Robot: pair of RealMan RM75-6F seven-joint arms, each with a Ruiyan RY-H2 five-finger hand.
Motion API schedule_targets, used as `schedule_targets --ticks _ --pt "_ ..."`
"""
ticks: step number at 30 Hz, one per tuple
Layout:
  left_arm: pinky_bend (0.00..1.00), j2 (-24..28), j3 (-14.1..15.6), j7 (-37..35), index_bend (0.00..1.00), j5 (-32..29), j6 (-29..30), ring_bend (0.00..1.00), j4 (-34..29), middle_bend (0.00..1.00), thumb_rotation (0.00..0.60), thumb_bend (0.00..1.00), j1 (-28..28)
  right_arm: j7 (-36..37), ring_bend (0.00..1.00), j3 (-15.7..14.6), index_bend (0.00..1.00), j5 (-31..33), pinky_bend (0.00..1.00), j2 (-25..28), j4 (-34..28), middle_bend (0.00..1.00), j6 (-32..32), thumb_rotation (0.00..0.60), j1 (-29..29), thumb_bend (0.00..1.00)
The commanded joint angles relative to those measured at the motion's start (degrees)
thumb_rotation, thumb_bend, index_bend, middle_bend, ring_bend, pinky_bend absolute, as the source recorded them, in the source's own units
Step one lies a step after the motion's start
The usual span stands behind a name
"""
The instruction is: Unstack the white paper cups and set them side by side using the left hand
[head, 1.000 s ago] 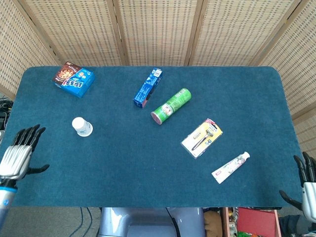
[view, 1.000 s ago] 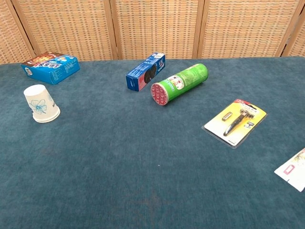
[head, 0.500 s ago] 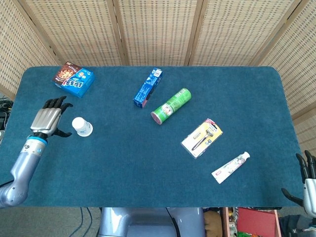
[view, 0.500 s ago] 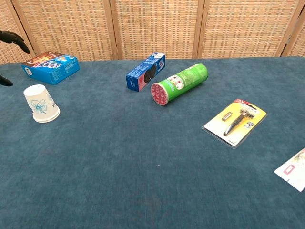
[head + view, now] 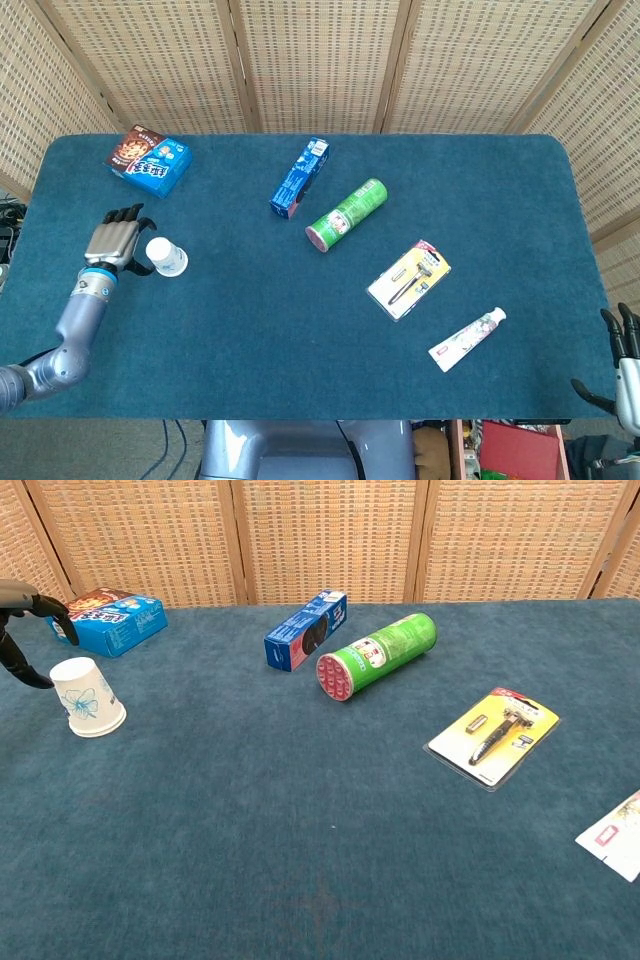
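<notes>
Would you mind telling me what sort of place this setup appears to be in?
Probably a staged robot test area: a blue-carpeted table holding assorted groceries such as a green canister, backed by woven folding screens.

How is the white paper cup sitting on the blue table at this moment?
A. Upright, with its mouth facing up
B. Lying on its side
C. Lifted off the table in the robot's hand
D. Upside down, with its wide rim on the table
D: the white paper cup stands narrow end up with its wide rim on the table, while the left hand is beside it, holding nothing.
</notes>
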Motion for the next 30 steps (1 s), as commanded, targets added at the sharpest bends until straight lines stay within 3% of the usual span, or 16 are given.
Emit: schedule_targets --ticks 1,25,30 --pt "0.0 -0.3 0.3 -0.2 0.28 -0.2 0.0 0.0 0.3 0.0 0.6 0.23 -0.2 -0.1 0.0 -0.1 0.0 -0.1 0.0 0.0 0.0 0.0 0.0 0.6 0.0 0.0" --pt "0.0 -3.2 1.5 -1.6 0.31 -3.2 -2.0 0.0 5.3 0.0 0.6 0.26 -2.5 -0.1 0.0 -0.2 0.0 0.6 0.0 -0.3 0.4 0.0 -1.1 0.6 0.5 0.0" --pt "0.0 -3.3 1.8 -1.7 0.35 -3.3 -2.1 0.0 5.4 0.0 0.6 0.26 -2.7 0.0 0.0 -0.2 0.0 0.6 0.0 -0.3 0.4 0.0 -1.1 0.6 0.5 0.0"
